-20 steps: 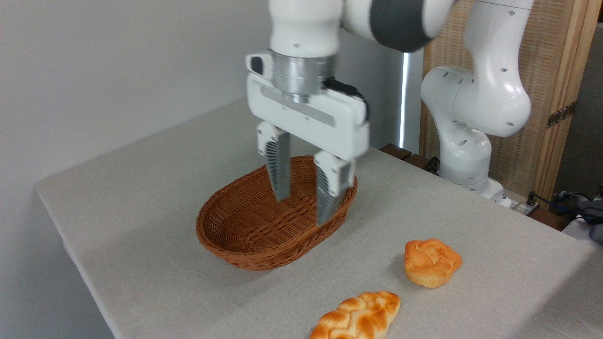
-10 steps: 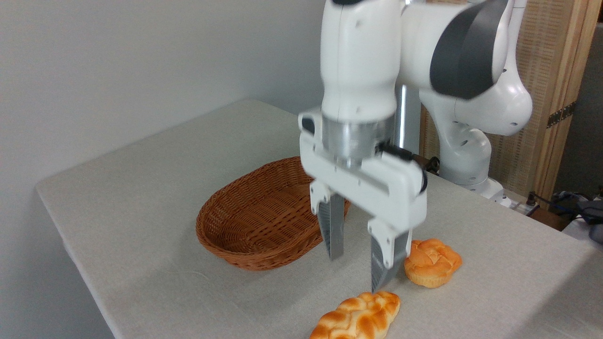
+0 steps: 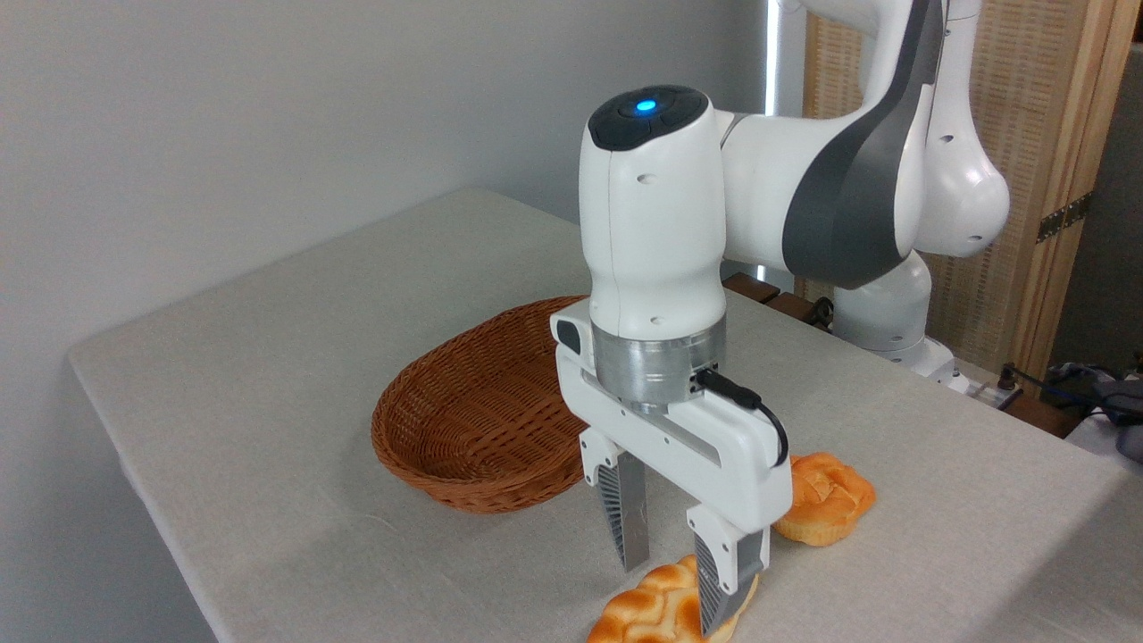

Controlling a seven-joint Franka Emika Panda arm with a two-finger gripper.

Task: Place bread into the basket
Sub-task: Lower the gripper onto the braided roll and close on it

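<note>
The bread (image 3: 656, 610), a glossy golden braided loaf, lies at the bottom edge of the view near the table's front. My gripper (image 3: 674, 597) points down over the loaf's far end, open; one finger stands just left of the loaf, the other overlaps its right end. Whether the fingers touch the bread I cannot tell. The reddish-brown wicker basket (image 3: 464, 420) sits behind and to the left with nothing in it; the gripper body hides its right rim.
A round knotted bun (image 3: 826, 505) sits right of the gripper, partly hidden behind it. The robot base (image 3: 884, 321) stands at the back right. The table's left edge (image 3: 134, 464) drops off beyond the basket.
The arm swung from over the basket toward the front right and came down; its open fingers now straddle the loaf's far end. Bread, bun and basket have not moved.
</note>
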